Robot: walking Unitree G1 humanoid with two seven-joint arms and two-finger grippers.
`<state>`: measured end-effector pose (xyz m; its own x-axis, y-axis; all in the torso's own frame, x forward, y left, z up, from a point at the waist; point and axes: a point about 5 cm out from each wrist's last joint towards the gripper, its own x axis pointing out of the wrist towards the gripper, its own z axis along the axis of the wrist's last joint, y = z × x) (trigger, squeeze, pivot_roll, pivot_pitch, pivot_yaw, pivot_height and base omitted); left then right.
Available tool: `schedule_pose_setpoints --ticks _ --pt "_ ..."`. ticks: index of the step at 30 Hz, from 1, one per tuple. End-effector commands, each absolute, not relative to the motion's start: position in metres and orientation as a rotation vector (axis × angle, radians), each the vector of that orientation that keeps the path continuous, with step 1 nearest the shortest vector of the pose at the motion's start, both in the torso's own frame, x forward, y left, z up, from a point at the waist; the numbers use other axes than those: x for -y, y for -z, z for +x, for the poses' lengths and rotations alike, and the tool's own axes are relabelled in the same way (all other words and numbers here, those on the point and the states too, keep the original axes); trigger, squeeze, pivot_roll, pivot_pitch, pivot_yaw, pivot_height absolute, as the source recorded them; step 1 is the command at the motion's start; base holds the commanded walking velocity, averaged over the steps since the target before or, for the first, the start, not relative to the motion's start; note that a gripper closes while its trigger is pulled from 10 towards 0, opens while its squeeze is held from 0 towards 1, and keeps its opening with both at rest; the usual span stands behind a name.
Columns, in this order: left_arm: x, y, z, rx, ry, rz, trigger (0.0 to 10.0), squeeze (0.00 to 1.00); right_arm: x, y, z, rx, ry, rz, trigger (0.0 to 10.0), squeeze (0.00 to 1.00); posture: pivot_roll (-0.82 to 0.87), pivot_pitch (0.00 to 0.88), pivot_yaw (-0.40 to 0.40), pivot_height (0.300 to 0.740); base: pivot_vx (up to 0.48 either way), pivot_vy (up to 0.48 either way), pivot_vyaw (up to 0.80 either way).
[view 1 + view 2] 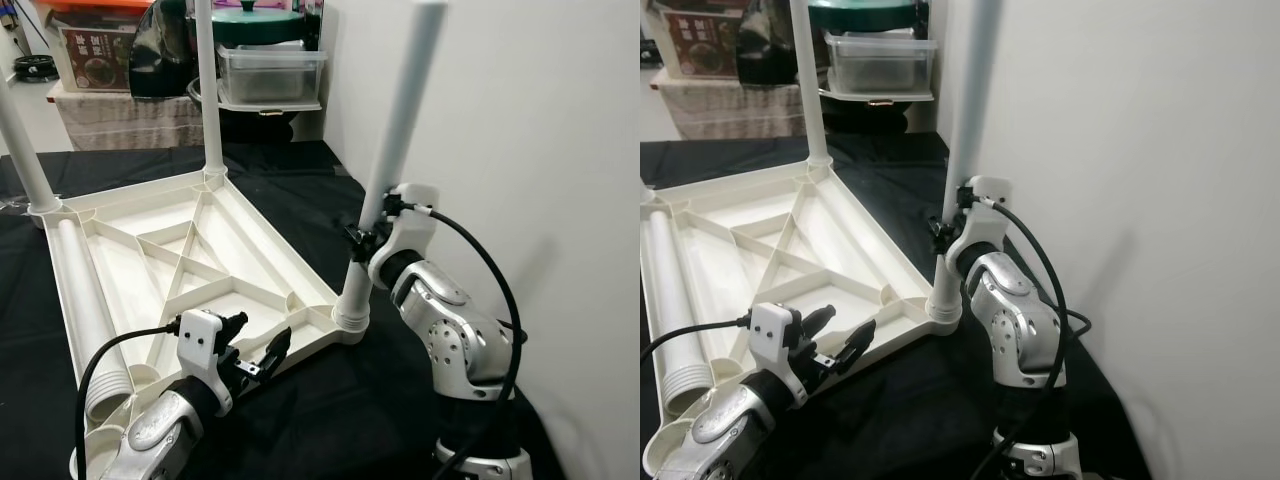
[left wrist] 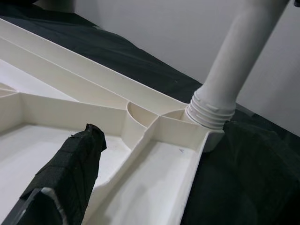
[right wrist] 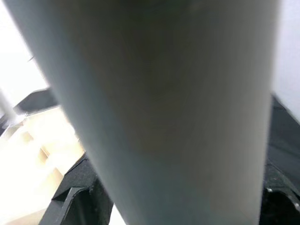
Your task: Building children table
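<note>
Upturned on the black-draped worktop: ribbed white tabletop, spare leg lying along its left side, left gripper released just above the near edge. Right gripper clenched on the near-right leg, well above its threaded socket. Probably light, stiff, slick plastic, best held near the base; leg tops cut off, thread seating hard to judge.

White wall, black worktop cloth, cluttered shelf

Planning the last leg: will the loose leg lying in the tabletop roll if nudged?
Probably. The loose leg is a smooth round tube, so it should roll, though the tabletop ribs beside it likely stop it. It looks like hollow plastic: likely light and stiff.
</note>
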<state>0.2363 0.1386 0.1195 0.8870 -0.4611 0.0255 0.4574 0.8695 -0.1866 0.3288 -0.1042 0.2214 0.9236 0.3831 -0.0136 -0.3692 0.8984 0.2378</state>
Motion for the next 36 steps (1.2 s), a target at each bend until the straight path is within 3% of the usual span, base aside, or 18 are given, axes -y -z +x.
schedule_pose_setpoints --ticks 1,5,8,9,10,12,13,17,20,21,22,24,27,28,31,32,33,36 --pt "-0.137 -0.118 0.237 -0.029 0.491 -0.202 10.0 0.0 0.108 -0.23 0.335 -0.035 -0.449 0.229 10.0 0.0 0.01 0.0 -0.107 0.74 0.0 0.0 0.0" --pt "-0.136 -0.118 0.238 -0.029 0.496 -0.202 10.0 0.0 0.12 -0.244 0.337 0.027 -0.699 0.205 10.0 0.0 0.01 0.0 -0.105 0.74 0.0 0.0 0.0" --pt "-0.136 -0.118 0.238 -0.029 0.496 -0.202 10.0 0.0 0.12 -0.244 0.337 0.027 -0.699 0.205 10.0 0.0 0.01 0.0 -0.105 0.74 0.0 0.0 0.0" --pt "-0.136 -0.118 0.239 -0.028 0.498 -0.201 10.0 0.0 0.124 -0.242 0.334 0.028 -0.832 0.177 10.0 0.0 0.02 0.0 -0.113 0.74 0.0 0.0 0.0" --pt "-0.136 -0.118 0.239 -0.028 0.498 -0.2 10.0 0.0 0.126 -0.235 0.332 0.0 -0.935 0.17 6.8 0.0 0.02 0.0 -0.114 0.74 0.0 0.0 0.0" --pt "-0.136 -0.118 0.239 -0.028 0.498 -0.2 10.0 0.0 0.126 -0.235 0.332 0.0 -0.935 0.17 6.8 0.0 0.02 0.0 -0.114 0.74 0.0 0.0 0.0" --pt "-0.136 -0.118 0.239 -0.029 0.498 -0.199 10.0 0.0 0.127 -0.223 0.333 -0.049 -0.989 0.168 0.0 0.0 0.02 0.0 -0.119 0.74 0.0 0.0 0.0" --pt "-0.136 -0.118 0.239 -0.03 0.5 -0.197 10.0 0.0 0.124 -0.2 0.334 -0.144 -1.007 0.171 0.0 0.0 0.03 0.0 -0.121 0.74 0.0 0.0 0.0" --pt "-0.136 -0.117 0.238 -0.031 0.5 -0.196 10.0 0.0 0.121 -0.188 0.341 -0.2 -0.875 0.156 0.0 0.0 0.03 0.0 -0.124 0.74 0.0 0.0 0.0" --pt "-0.137 -0.117 0.237 -0.032 0.499 -0.194 10.0 0.0 0.122 -0.172 0.351 -0.262 -0.565 0.064 0.0 0.0 0.03 0.0 -0.122 0.74 0.0 0.0 0.0" --pt "-0.137 -0.117 0.237 -0.032 0.499 -0.194 10.0 0.0 0.122 -0.172 0.351 -0.262 -0.565 0.064 0.0 0.0 0.03 0.0 -0.122 0.74 0.0 0.0 0.0" --pt "-0.138 -0.118 0.237 -0.033 0.499 -0.192 10.0 0.0 0.12 -0.155 0.348 -0.325 -0.227 -0.011 0.0 0.0 0.03 0.0 -0.118 0.74 0.0 0.0 0.0" --pt "-0.138 -0.117 0.237 -0.035 0.501 -0.192 10.0 0.0 0.111 -0.154 0.337 -0.344 -0.193 -0.006 0.0 0.0 0.02 0.0 -0.112 0.74 0.0 0.0 0.0" --pt "-0.138 -0.117 0.238 -0.036 0.504 -0.192 10.0 0.0 0.099 -0.157 0.325 -0.349 -0.24 0.028 10.0 0.0 0.02 0.0 -0.112 0.74 0.0 0.0 0.0" --pt "-0.137 -0.117 0.239 -0.036 0.508 -0.19 10.0 0.0 0.087 -0.166 0.313 -0.319 -0.307 0.06 10.0 0.0 0.01 0.0 -0.104 0.74 0.0 0.0 0.0" --pt "-0.137 -0.117 0.24 -0.036 0.509 -0.19 10.0 0.0 0.089 -0.168 0.314 -0.302 -0.324 0.072 10.0 0.35 0.01 0.0 -0.104 0.74 0.0 0.0 0.0" --pt "-0.137 -0.117 0.241 -0.035 0.511 -0.19 10.0 0.0 0.091 -0.171 0.316 -0.276 -0.355 0.087 10.0 1.0 0.01 0.0 -0.104 0.74 0.0 0.0 0.0" --pt "-0.136 -0.117 0.241 -0.036 0.515 -0.189 10.0 0.0 0.096 -0.182 0.325 -0.218 -0.429 0.128 10.0 1.0 0.01 0.0 -0.104 0.74 0.0 0.0 0.0"
